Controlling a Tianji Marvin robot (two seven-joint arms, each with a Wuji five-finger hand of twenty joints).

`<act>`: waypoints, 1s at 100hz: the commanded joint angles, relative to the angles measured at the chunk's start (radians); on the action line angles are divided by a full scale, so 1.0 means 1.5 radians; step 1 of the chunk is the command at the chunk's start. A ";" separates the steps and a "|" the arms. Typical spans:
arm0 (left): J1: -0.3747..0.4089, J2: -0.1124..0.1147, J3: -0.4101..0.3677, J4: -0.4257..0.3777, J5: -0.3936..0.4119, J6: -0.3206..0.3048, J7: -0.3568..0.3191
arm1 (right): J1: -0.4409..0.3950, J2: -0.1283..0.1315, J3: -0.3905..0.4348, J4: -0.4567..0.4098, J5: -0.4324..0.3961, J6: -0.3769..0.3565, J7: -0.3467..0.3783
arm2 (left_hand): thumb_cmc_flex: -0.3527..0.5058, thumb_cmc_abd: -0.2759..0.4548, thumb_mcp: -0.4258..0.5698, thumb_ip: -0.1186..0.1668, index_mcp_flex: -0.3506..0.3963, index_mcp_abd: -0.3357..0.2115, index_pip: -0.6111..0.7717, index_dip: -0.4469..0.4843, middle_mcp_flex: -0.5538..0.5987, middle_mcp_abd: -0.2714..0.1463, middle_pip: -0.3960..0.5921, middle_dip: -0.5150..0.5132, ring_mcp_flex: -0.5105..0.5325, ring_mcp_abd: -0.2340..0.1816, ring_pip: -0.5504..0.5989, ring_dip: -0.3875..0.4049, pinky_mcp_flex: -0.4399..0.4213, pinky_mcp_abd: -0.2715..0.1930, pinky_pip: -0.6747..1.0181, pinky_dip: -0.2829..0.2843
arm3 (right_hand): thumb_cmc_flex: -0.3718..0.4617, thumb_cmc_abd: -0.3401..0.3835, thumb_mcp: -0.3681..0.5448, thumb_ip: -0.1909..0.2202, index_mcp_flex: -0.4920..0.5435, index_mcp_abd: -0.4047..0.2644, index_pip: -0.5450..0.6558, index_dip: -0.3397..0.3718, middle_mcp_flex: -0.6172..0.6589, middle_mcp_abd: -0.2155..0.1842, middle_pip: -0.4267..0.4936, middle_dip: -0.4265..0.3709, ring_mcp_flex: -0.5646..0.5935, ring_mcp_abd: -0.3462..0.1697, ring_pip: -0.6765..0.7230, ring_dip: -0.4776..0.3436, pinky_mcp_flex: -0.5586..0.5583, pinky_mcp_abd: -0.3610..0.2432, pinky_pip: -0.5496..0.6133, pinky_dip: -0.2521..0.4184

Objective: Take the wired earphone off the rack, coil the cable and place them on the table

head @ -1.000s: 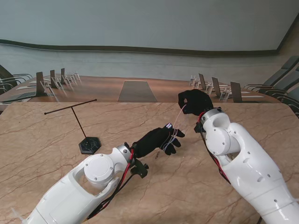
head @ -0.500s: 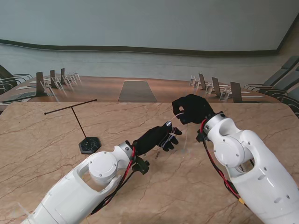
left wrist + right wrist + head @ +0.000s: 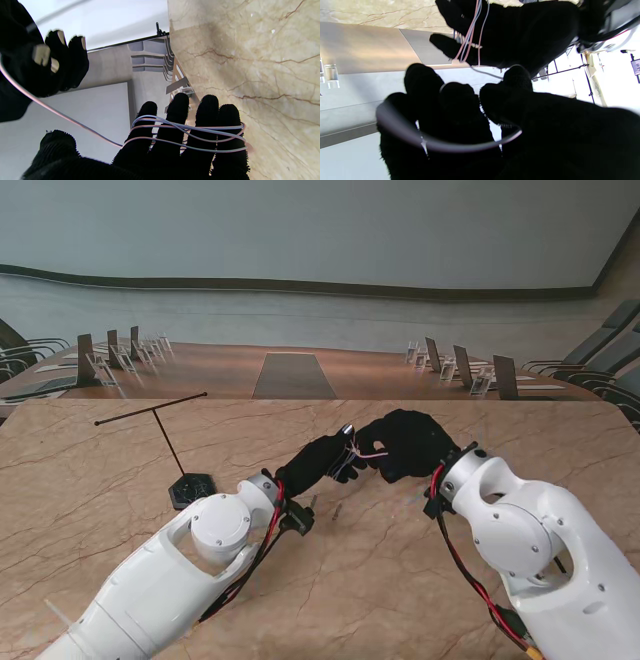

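Note:
The pale earphone cable (image 3: 190, 136) is wound in several loops around the four straight fingers of my black-gloved left hand (image 3: 322, 461), which is raised above the table's middle. A free strand (image 3: 50, 107) runs from those loops to my right hand (image 3: 405, 444). That hand's fingers are curled on the cable (image 3: 445, 145) right beside the left fingertips. The thin black T-shaped rack (image 3: 160, 430) stands bare at the left, its base (image 3: 190, 491) on the marble. The earbuds themselves are not visible.
The marble table (image 3: 120, 520) spreads under both arms. Beyond its far edge lie a wooden conference table with a grey inset (image 3: 292, 375) and rows of chairs (image 3: 110, 350) on both sides.
My right hand rose and swung left toward the left hand, bringing the cable strand with it. The left hand dipped and moved farther from me; the two hands now nearly touch.

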 commanded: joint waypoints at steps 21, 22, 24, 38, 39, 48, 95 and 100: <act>-0.010 0.002 -0.011 -0.006 0.009 -0.019 -0.005 | -0.057 0.005 -0.020 -0.016 -0.001 0.022 0.014 | -0.009 0.003 -0.010 0.005 -0.008 -0.051 -0.024 -0.007 -0.013 -0.021 -0.019 -0.010 -0.021 -0.023 -0.016 -0.005 -0.016 -0.004 -0.030 -0.019 | -0.043 -0.034 0.060 -0.019 0.032 0.018 0.059 0.021 0.011 0.101 0.012 0.014 0.050 0.020 0.045 0.011 0.015 -0.031 0.077 0.017; -0.010 0.002 -0.011 -0.006 0.010 -0.020 -0.005 | -0.058 0.005 -0.022 -0.014 0.000 0.027 0.014 | -0.009 0.004 -0.010 0.005 -0.008 -0.052 -0.024 -0.007 -0.013 -0.021 -0.020 -0.010 -0.021 -0.023 -0.017 -0.005 -0.016 -0.005 -0.031 -0.019 | -0.043 -0.033 0.060 -0.019 0.032 0.018 0.059 0.021 0.011 0.102 0.011 0.014 0.050 0.021 0.045 0.011 0.014 -0.032 0.077 0.016; -0.010 0.002 -0.012 -0.007 0.011 -0.021 -0.005 | -0.060 0.004 -0.028 -0.010 0.003 0.036 0.013 | -0.010 0.004 -0.010 0.005 -0.007 -0.055 -0.023 -0.006 -0.012 -0.021 -0.020 -0.010 -0.021 -0.023 -0.017 -0.005 -0.016 -0.006 -0.031 -0.020 | -0.043 -0.031 0.060 -0.020 0.032 0.019 0.059 0.021 0.009 0.102 0.011 0.014 0.048 0.021 0.044 0.011 0.012 -0.034 0.076 0.016; -0.004 0.004 -0.014 -0.017 0.014 -0.024 -0.004 | -0.063 0.001 -0.079 0.027 0.036 0.132 0.003 | -0.009 0.003 -0.010 0.005 -0.005 -0.062 -0.020 -0.003 -0.011 -0.021 -0.023 -0.012 -0.021 -0.023 -0.020 -0.006 -0.017 -0.006 -0.036 -0.023 | -0.033 -0.019 0.051 -0.028 0.026 0.032 0.056 0.020 -0.005 0.117 0.007 0.013 0.027 0.032 0.044 0.013 -0.011 -0.034 0.069 0.015; -0.004 0.004 -0.014 -0.018 0.014 -0.024 -0.005 | -0.063 0.001 -0.082 0.029 0.037 0.138 0.003 | -0.009 0.003 -0.010 0.005 -0.005 -0.063 -0.020 -0.003 -0.011 -0.020 -0.023 -0.012 -0.021 -0.023 -0.020 -0.006 -0.017 -0.006 -0.036 -0.023 | -0.032 -0.019 0.051 -0.028 0.026 0.032 0.055 0.020 -0.006 0.117 0.007 0.013 0.026 0.032 0.044 0.013 -0.013 -0.034 0.068 0.015; 0.000 0.005 -0.014 -0.023 0.017 -0.023 -0.005 | -0.055 -0.002 -0.113 0.056 0.050 0.180 -0.007 | -0.008 0.002 -0.010 0.005 -0.005 -0.064 -0.019 -0.002 -0.010 -0.019 -0.024 -0.012 -0.021 -0.023 -0.021 -0.006 -0.018 -0.009 -0.039 -0.025 | -0.030 -0.018 0.048 -0.029 0.024 0.035 0.054 0.018 -0.010 0.121 0.006 0.010 0.018 0.033 0.043 0.014 -0.020 -0.035 0.064 0.015; 0.001 0.003 -0.008 -0.024 0.012 -0.033 -0.001 | -0.015 0.003 -0.186 0.131 0.029 0.240 0.006 | -0.001 0.000 -0.010 0.004 -0.010 -0.076 -0.020 0.002 -0.029 -0.034 -0.040 -0.017 -0.061 -0.053 -0.056 -0.019 -0.059 -0.048 -0.089 -0.051 | -0.137 0.153 -0.213 -0.037 -0.302 0.010 -0.009 -0.104 -0.383 0.037 -0.114 -0.086 -0.350 -0.098 -0.147 -0.032 -0.324 -0.258 -0.144 -0.094; 0.002 0.001 -0.007 -0.023 0.017 -0.037 0.010 | -0.011 0.006 -0.191 0.135 0.019 0.238 0.017 | 0.000 -0.001 -0.010 0.004 -0.006 -0.078 -0.018 0.003 -0.023 -0.034 -0.040 -0.017 -0.060 -0.055 -0.059 -0.020 -0.058 -0.052 -0.095 -0.055 | -0.164 0.192 -0.274 -0.026 -0.380 0.008 -0.023 -0.119 -0.468 0.004 -0.139 -0.101 -0.409 -0.131 -0.189 -0.044 -0.366 -0.291 -0.200 -0.108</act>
